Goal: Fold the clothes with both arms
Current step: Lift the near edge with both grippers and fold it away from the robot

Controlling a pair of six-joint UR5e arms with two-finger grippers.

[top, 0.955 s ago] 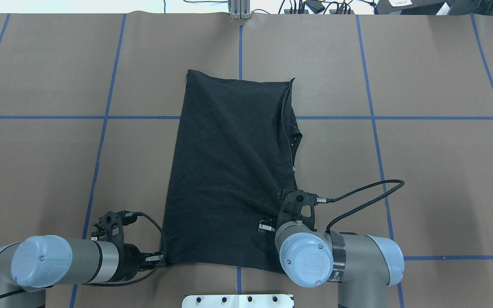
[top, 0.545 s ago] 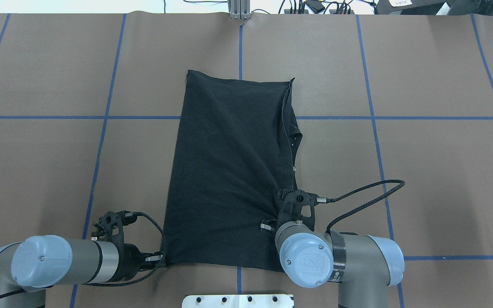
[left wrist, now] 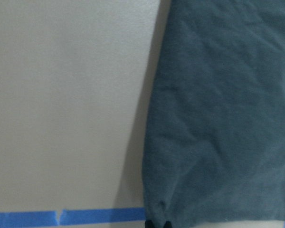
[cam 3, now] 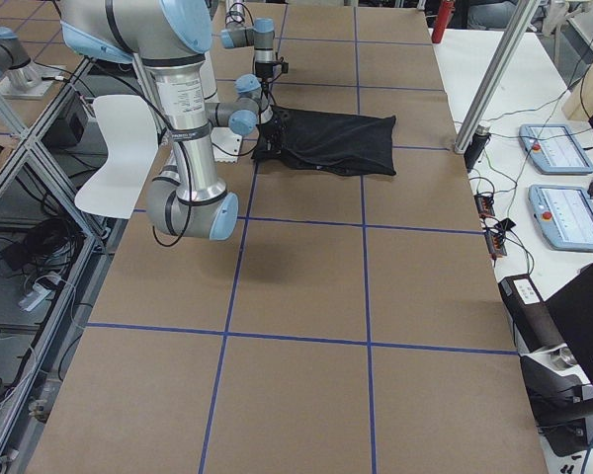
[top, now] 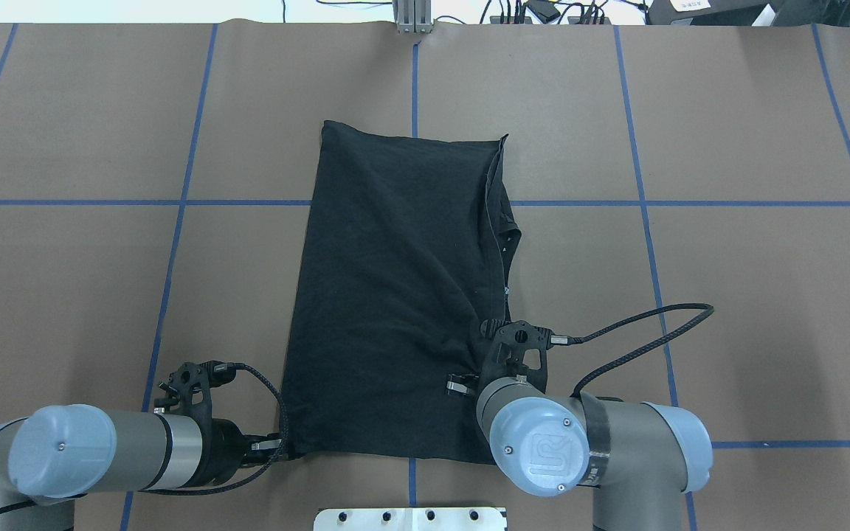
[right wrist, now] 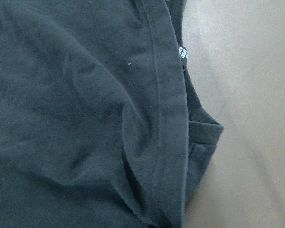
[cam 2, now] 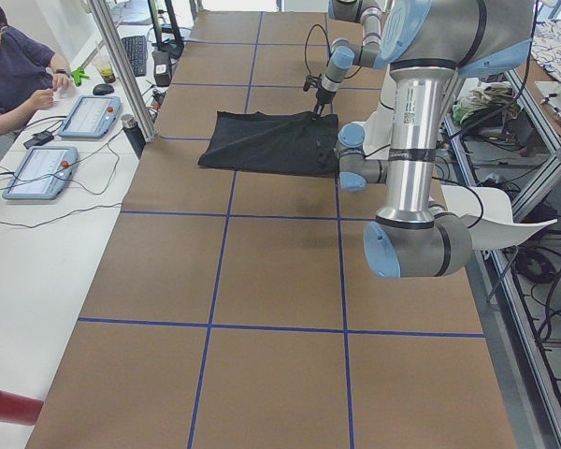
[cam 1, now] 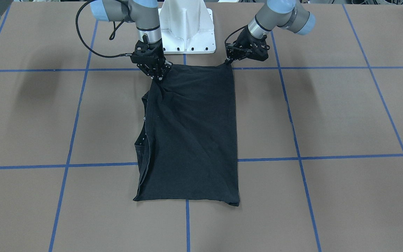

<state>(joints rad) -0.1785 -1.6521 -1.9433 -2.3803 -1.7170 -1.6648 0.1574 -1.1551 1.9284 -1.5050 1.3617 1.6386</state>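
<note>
Black T-shirt (cam 1: 191,140) is pinched at near corners by left claw (cam 1: 227,63) and right claw (cam 1: 158,77), which has just closed.

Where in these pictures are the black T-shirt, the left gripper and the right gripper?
T-shirt (top: 395,295): overhead view, middle of the cloth.
left gripper (cam 1: 228,63): front-facing view, between its fingertips at the shirt's corner.
right gripper (cam 1: 158,78): front-facing view, between its fingertips on the shirt's edge.

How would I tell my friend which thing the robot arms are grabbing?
Find the big brown table with blue tape lines. Near the robot's white base lies a black T-shirt, folded into a long rectangle. It is the only cloth there, and the left gripper and right gripper pinch its near corners.
</note>
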